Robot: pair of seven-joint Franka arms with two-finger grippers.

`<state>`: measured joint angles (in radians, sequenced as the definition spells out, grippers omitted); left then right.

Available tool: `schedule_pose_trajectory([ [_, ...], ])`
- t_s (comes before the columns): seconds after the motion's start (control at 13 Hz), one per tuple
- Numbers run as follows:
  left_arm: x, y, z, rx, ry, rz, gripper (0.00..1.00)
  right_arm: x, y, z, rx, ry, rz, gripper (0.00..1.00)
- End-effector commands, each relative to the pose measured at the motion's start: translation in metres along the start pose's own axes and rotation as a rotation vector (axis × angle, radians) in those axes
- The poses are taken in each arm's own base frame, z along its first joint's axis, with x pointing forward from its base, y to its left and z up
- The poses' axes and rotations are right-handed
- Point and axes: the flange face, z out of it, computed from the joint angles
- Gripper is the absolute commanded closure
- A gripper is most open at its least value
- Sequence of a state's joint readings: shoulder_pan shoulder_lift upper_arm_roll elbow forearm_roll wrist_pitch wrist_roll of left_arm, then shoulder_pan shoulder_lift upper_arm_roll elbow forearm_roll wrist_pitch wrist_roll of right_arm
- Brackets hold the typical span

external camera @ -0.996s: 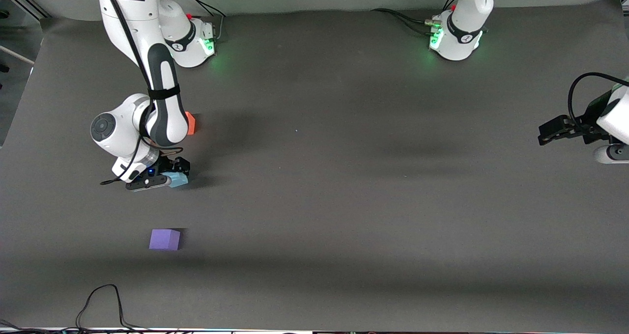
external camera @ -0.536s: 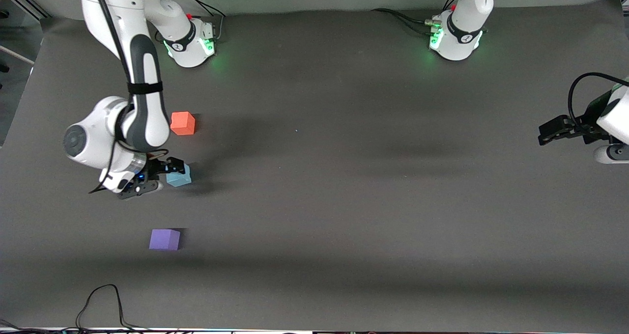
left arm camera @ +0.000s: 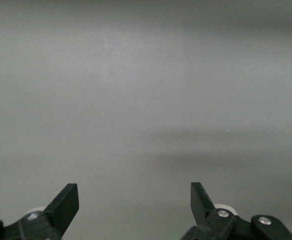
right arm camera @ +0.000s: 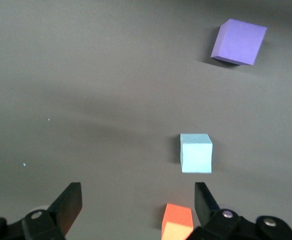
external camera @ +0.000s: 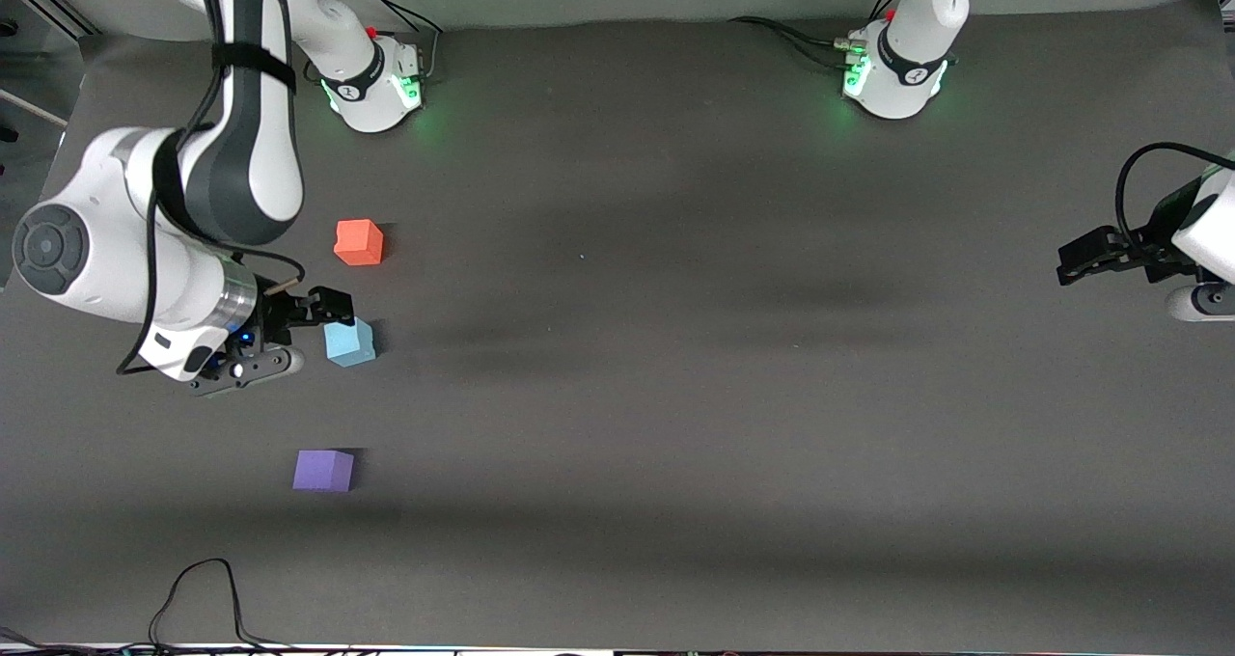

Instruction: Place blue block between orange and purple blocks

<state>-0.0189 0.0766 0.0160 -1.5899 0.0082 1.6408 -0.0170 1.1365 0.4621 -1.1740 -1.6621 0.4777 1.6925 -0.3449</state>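
Item 1: small matte sky-blue cube, the blue block (external camera: 349,341). I find it resting on the dark grey table mat (external camera: 675,396), free of any grip. It sits between item 2, the matte orange-red cube (external camera: 359,242) at its 12 o'clock in the front view, and item 3, the matte violet-purple cube (external camera: 323,470) at roughly its 6 o'clock.

Item 4: right gripper (external camera: 289,333), jaws wide and empty, raised high above the mat, well clear of the blue block.

Item 5: left gripper (left arm camera: 134,200), jaws wide, empty, waiting over bare mat at the left arm's end.

Status: I judge placement done; only clearing the right arm is left.
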Motion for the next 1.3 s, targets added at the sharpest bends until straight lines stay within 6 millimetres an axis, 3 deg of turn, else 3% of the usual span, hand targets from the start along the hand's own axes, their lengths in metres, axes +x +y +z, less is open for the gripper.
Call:
schedule_pose_trajectory([
  [0.0, -0.005, -0.002, -0.003, 0.012, -0.006, 0.007, 0.0, -0.009, -0.001, -0.051, -0.03, 0.002, 0.018, 0.0],
  [0.23, -0.005, -0.002, -0.003, 0.012, -0.006, 0.009, 0.0, -0.012, 0.012, -0.074, -0.009, 0.014, 0.045, 0.0],
  [0.38, -0.005, -0.002, -0.003, 0.012, -0.006, 0.009, 0.0, -0.013, 0.014, -0.075, -0.014, 0.003, 0.048, 0.0],
  [0.77, -0.005, -0.001, -0.003, 0.011, -0.006, 0.01, 0.0, -0.029, 0.007, -0.097, -0.038, 0.035, 0.044, 0.0],
  [1.23, -0.005, -0.002, -0.002, 0.012, -0.008, 0.009, 0.0, -0.06, 0.047, -0.112, -0.012, 0.095, 0.076, 0.0],
])
